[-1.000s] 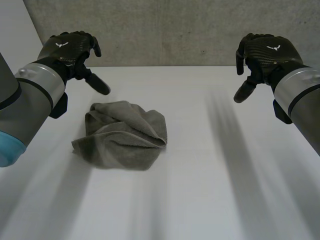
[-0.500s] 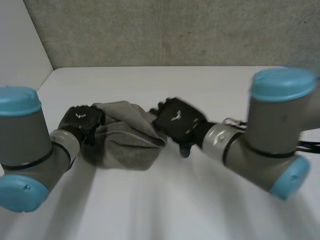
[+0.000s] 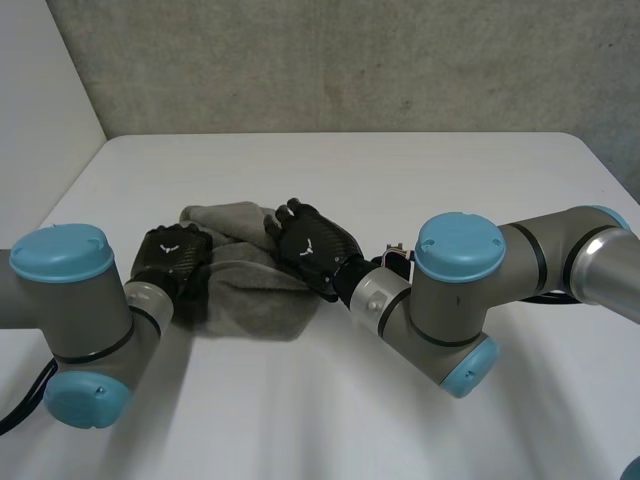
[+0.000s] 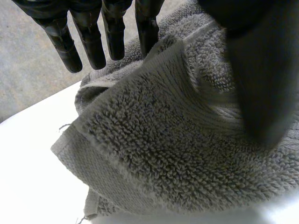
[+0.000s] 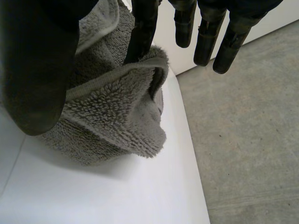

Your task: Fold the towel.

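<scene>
— Left arm (image 3: 95, 310), right arm (image 3: 520, 260)?
— Grey tubes, round light-blue caps (image 3: 62, 250).
— Left hand (image 3: 172, 258), right hand (image 3: 315, 250)?
— Black, weave-patterned, small white mark (image 3: 166, 243) on each back; thick rod-like fingers (image 4: 60, 37).

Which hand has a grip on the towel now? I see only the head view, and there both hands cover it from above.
Observer: Neither, as far as I can tell. In the left wrist view, the fingers of the left hand are straight above the towel, not curled round it.
Operator: And the right hand?
Observer: The right hand has straight fingers too. One reaches the towel's folded hem and the others point past the towel.
Operator: Is some edge free to take?
Observer: Probably. In the left wrist view a hemmed corner lies flat on the table, just ahead of the fingertips.
</scene>
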You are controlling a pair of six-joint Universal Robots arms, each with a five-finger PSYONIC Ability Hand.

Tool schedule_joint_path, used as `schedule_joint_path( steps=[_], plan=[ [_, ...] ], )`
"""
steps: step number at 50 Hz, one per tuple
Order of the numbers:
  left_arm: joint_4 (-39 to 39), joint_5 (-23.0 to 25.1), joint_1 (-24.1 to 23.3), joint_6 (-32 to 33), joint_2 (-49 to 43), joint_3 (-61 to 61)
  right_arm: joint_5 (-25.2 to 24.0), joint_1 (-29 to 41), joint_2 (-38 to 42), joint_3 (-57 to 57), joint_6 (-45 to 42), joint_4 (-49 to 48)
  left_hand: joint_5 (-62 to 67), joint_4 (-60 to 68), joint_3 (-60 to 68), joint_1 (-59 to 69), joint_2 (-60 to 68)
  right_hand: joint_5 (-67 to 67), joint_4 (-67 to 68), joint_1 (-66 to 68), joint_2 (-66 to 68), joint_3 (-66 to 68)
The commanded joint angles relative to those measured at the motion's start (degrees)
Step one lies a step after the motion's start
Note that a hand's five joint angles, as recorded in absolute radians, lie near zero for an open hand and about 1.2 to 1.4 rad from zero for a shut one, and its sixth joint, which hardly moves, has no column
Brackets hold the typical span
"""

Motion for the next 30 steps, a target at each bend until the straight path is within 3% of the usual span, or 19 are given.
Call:
schedule_joint_path(
  steps=[1, 7, 8, 9, 10, 11, 12, 13, 15, 17, 18, 19, 20, 21, 30],
  plan=[
    [-0.15, 0.00, 0.32, -0.01, -0.28, 0.28, 1.20, -0.01, 2.15, -1.71, -0.15, 0.15, 1.19, -1.68, -1.96, -1.54, -1.33, -3.75, -5.46, -44.61, -5.01, -4.23],
    [-0.33, 0.00, 0.41, -0.01, -0.37, -0.16, 1.37, -0.10, 4.87, -3.81, -0.23, 0.41, 14.26, 11.40, 11.12, 11.53, 11.75, -3.75, -5.46, -44.61, -5.01, -4.23],
    [-0.42, 0.00, 0.41, -0.01, -0.28, -0.24, 1.11, -0.10, 5.48, -4.43, -0.06, 0.41, 22.13, 19.27, 18.99, 19.40, 19.62, 11.97, 10.26, -28.89, 10.72, 11.49],
    [-0.42, 0.00, 0.41, -0.01, -0.28, -0.25, 1.11, -0.10, 5.49, -4.43, -0.06, 0.41, 22.21, 19.35, 19.06, 19.48, 19.70, 12.14, 10.43, -28.72, 10.89, 11.67],
    [-0.42, 0.00, 0.49, -0.01, -0.28, -0.25, 0.76, -0.10, 6.10, -5.13, 0.03, 0.50, 37.03, 34.17, 33.89, 34.30, 34.52, 35.79, 34.08, -5.07, 34.54, 35.32],
    [-0.50, 0.00, 0.49, -0.01, -0.19, -0.25, 0.76, -0.10, 6.11, -5.14, 0.03, 0.50, 52.34, 49.47, 49.19, 49.61, 49.82, 36.03, 34.32, -4.83, 34.77, 35.55],
    [-0.50, 0.00, 0.49, -0.01, -0.19, -0.25, 0.50, -0.10, 6.37, -5.83, 0.12, 0.76, 52.49, 49.63, 49.34, 49.76, 49.97, 65.95, 64.23, 25.08, 64.69, 65.47],
    [-0.68, 0.08, 0.58, -0.01, 0.07, -0.25, 0.32, -0.10, 6.37, -6.19, 0.29, 0.68, 65.13, 62.26, 61.98, 62.39, 62.61, 66.25, 64.53, 25.38, 64.99, 65.77],
    [-0.68, 0.09, 0.67, -0.01, 0.33, -0.25, 0.32, -0.10, 6.11, -6.28, 0.73, 0.68, 65.25, 62.39, 62.11, 62.52, 62.74, 66.25, 64.54, 25.39, 64.99, 65.77],
    [-0.77, 0.09, 0.93, -0.01, 0.60, -0.25, 1.20, -0.10, 5.84, -6.54, 1.17, 0.59, 65.25, 62.39, 62.11, 62.52, 62.74, 66.25, 64.54, 25.39, 64.99, 65.77],
    [-0.77, 0.17, 1.19, -0.09, 1.03, -0.33, 1.63, -0.10, 5.49, -6.63, 1.95, 0.59, 65.25, 62.39, 62.11, 62.52, 62.74, 55.32, 53.60, 14.46, 54.06, 54.84],
    [-0.77, 0.17, 1.37, -0.10, 1.56, -0.42, 2.16, -0.10, 5.23, -6.72, 2.92, 0.94, 65.25, 62.39, 62.11, 62.52, 62.74, 9.25, 7.53, -31.62, 7.99, 8.77],
    [-0.77, 0.17, 1.37, -0.10, 1.56, -0.42, 2.16, -0.10, 5.23, -6.72, 2.93, 0.94, 65.25, 62.39, 62.11, 62.52, 62.74, 8.79, 7.07, -32.08, 7.53, 8.31],
    [-0.77, 0.17, 1.55, -0.10, 2.00, -0.51, 3.21, -0.10, 5.05, -6.89, 4.15, 1.11, 65.25, 62.39, 62.11, 62.52, 62.74, -2.87, -4.59, -43.74, -4.13, -3.35],
    [-1.12, 0.17, 2.34, -0.10, 3.85, -1.39, 3.13, -0.10, 7.24, -7.68, 5.83, 1.38, 65.25, 62.39, 62.11, 62.52, 62.74, -3.75, -5.46, -44.61, -5.01, -4.23]
  ],
)
